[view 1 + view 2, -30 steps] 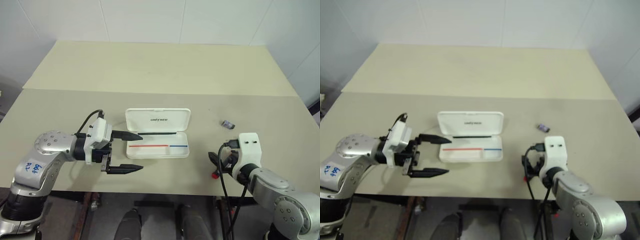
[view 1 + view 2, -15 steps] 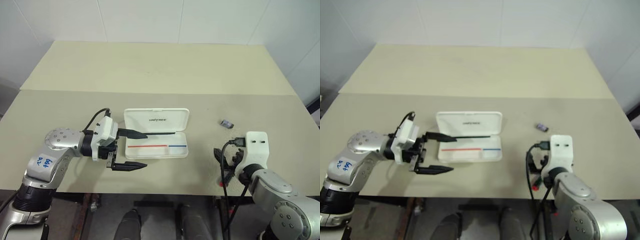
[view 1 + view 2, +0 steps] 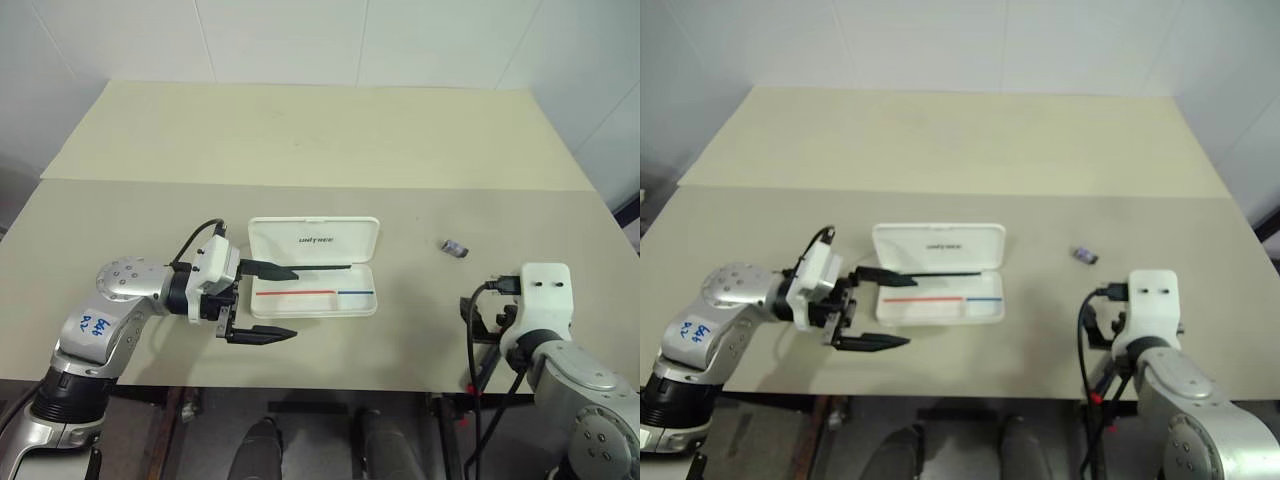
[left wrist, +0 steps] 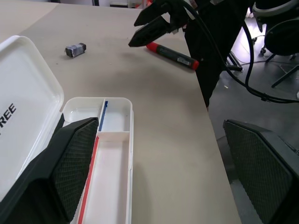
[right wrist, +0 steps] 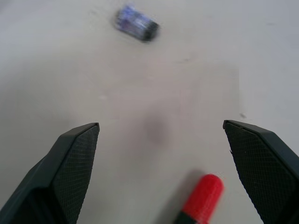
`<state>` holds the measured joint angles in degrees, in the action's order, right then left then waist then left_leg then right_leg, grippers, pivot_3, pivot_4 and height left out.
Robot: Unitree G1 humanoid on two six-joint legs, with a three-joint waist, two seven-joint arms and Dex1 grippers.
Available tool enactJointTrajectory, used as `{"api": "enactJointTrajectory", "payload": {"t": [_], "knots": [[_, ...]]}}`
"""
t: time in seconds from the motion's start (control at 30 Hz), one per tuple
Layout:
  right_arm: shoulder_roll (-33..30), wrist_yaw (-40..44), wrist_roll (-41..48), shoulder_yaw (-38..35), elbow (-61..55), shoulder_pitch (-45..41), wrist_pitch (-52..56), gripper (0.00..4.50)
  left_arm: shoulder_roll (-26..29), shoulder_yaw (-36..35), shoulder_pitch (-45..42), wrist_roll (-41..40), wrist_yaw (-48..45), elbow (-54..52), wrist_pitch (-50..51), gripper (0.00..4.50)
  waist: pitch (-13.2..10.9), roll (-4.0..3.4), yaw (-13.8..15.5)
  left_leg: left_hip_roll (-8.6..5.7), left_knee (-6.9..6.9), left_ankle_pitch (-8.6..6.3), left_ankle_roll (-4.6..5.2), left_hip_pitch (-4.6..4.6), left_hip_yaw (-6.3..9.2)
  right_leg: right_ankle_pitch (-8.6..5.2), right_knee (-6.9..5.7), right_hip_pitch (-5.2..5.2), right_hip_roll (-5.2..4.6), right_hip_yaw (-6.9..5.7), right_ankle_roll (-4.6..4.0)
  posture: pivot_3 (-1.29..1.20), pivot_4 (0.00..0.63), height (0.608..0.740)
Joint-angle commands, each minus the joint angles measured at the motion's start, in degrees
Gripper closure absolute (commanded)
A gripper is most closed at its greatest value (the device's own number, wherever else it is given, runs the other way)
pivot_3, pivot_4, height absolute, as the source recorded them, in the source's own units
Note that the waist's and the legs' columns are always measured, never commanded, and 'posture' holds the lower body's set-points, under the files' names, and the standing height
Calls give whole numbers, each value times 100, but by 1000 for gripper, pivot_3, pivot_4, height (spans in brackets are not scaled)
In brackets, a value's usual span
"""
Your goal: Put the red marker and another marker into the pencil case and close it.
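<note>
Shifted toward the lower right of the frame, the right gripper point(image 5: 159, 172) hangs released above the red marker point(image 4: 172, 54) near the table point(image 3: 300, 140) edge, while the left gripper point(image 3: 268, 301), also unclenched, flanks the open pencil case point(image 3: 314, 266) at centre.

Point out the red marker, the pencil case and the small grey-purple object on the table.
red marker point(image 4: 171, 53): left wrist view, middle of its red barrel.
pencil case point(image 3: 313, 237): left eye view, inside of the raised lid by the logo.
small grey-purple object point(image 3: 455, 247): left eye view, its middle.
</note>
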<state>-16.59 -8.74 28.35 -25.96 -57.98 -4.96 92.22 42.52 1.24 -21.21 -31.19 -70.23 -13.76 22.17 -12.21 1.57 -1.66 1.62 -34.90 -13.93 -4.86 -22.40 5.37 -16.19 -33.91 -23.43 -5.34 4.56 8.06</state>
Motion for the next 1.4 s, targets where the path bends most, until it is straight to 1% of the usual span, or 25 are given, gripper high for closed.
{"api": "enactJointTrajectory", "payload": {"t": [0.03, 0.2, 0.4, 0.53, 0.63, 0.8, 0.93, 1.03, 1.13, 1.17, 1.23, 1.3, 1.33, 1.4], "knots": [[-81, -180, 258, -272, -202, 213, 28, 0, -30, 27, -91, 20, -63, -16, -108, 12, 0, 0, 1, 0, 0, 0, 0, -1, 0, 0, 0, -1, 0, 0, 0, 0, 150, 740], [29, -442, 560, -530, -202, 886, 28, 0, -53, 68, -142, 37, -115, 42, -129, 12, 0, 0, 6, 0, 0, 0, 0, -1, -1, 0, 3, 0, 0, 0, 0, 0, 150, 740], [101, -781, 1083, -649, -202, 1361, 28, 0, -32, 62, -146, 27, -143, 33, -121, 12, 0, 0, -3, 2, -2, -1, 0, 0, -5, 0, 7, 1, 0, 2, -1, 0, 150, 740], [151, -1029, 1418, -684, -202, 1485, 28, 0, -23, 49, -140, 33, -162, 36, -122, 12, 3, 5, 11, 3, 1, -2, 0, -2, -3, -1, 13, 1, -2, -1, -3, 0, 150, 740], [267, -1169, 1516, -661, -202, 1455, 28, 592, -30, 47, -157, 46, -168, 65, -139, 0, 5, 8, 6, 3, 2, -4, 1, -3, -4, -1, 18, 2, -1, -1, -3, 0, 150, 740], [340, -1303, 1602, -539, -202, 1287, 28, 2358, -23, 33, -158, 59, -172, 73, -169, 0, 5, 8, 8, 3, 5, -4, 2, -4, -4, -1, 26, 1, -3, -1, -4, 0, 150, 740], [324, -1212, 1519, -415, -202, 1112, 28, 3691, -23, 19, -159, 83, -161, 93, -207, 0, 5, 9, 5, 3, 5, -6, 2, -6, -4, -1, 30, 1, -3, -1, -4, 0, 150, 740], [238, -968, 1324, -263, -180, 796, 28, 3691, -31, -27, -138, 113, -104, 112, -249, 0, 5, 8, -5, 3, 4, -6, 2, -7, -7, 0, 33, 1, -4, 0, -5, 0, 150, 740], [-71, -688, 1176, 5, -46, 404, -17, 3691, -26, -64, -118, 152, -59, 154, -299, 0, 3, 5, -19, 4, 5, -6, 2, -7, -8, 2, 32, -1, -3, 0, -6, 0, 150, 740], [-280, -536, 1131, 172, 33, 195, -166, 3691, -23, -90, -100, 167, -37, 165, -331, 0, 3, 5, -15, 4, 6, -6, 2, -6, -7, 1, 32, -1, -2, 0, -6, 0, 150, 740], [-696, -200, 1008, 533, 181, -188, -618, 3691, -8, -155, -54, 195, 19, 185, -389, 0, 0, 0, -22, 4, 5, -5, 2, -8, -10, 2, 33, -3, -3, 1, -6, 0, 150, 740], [-1232, 452, 867, 1045, 291, -441, -1450, 3691, 17, -279, 9, 210, 92, 196, -445, 0, 0, 0, -10, 4, 7, -6, 3, -7, -14, 2, 35, -5, -3, 3, -5, 0, 150, 740], [-1475, 889, 812, 1276, 359, -500, -1931, 3691, 39, -346, 43, 209, 115, 198, -454, 0, -1, 0, -7, 4, 17, -6, 3, -7, -12, 1, 36, -6, -2, 1, -4, 0, 150, 740], [-1722, 1456, 681, 1529, 569, -476, -2636, 3691, 81, -462, 105, 191, 143, 197, -465, 0, 0, 0, -5, 4, 31, -6, 3, -7, -13, -4, 39, -7, -3, 1, 0, 0, 150, 740]]}}
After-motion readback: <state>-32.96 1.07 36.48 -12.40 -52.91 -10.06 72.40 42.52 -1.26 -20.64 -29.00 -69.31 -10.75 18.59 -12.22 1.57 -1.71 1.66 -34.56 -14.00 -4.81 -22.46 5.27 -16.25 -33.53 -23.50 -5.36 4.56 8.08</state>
